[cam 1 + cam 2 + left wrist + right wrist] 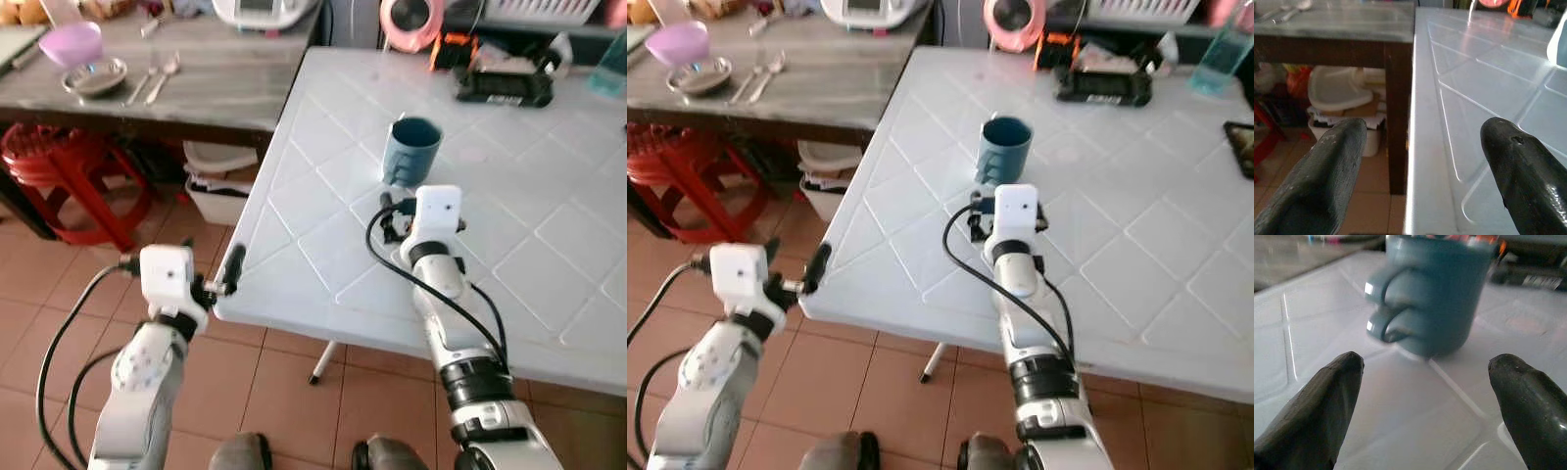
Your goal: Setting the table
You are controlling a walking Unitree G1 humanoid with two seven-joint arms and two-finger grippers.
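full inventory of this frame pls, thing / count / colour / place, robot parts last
mug: 1, blue-grey, upright on the white table, just ahead of the right claw
white table: 1, white with a diamond pattern, right of centre
black device: 1, black, far side of the white table
fan: 1, pink, behind the white table's far edge
grey table: 1, grey top on dark legs, far left
bowl: 1, purple, on the grey table
metal dish: 1, silver, beside the bowl
cutlery: 2 pieces, silver, right of the metal dish
stool: 1, red, under the grey table
bin: 1, white, on the floor between the tables
left claw: open, at the white table's near-left edge
right claw: open, over the white table, facing the mug
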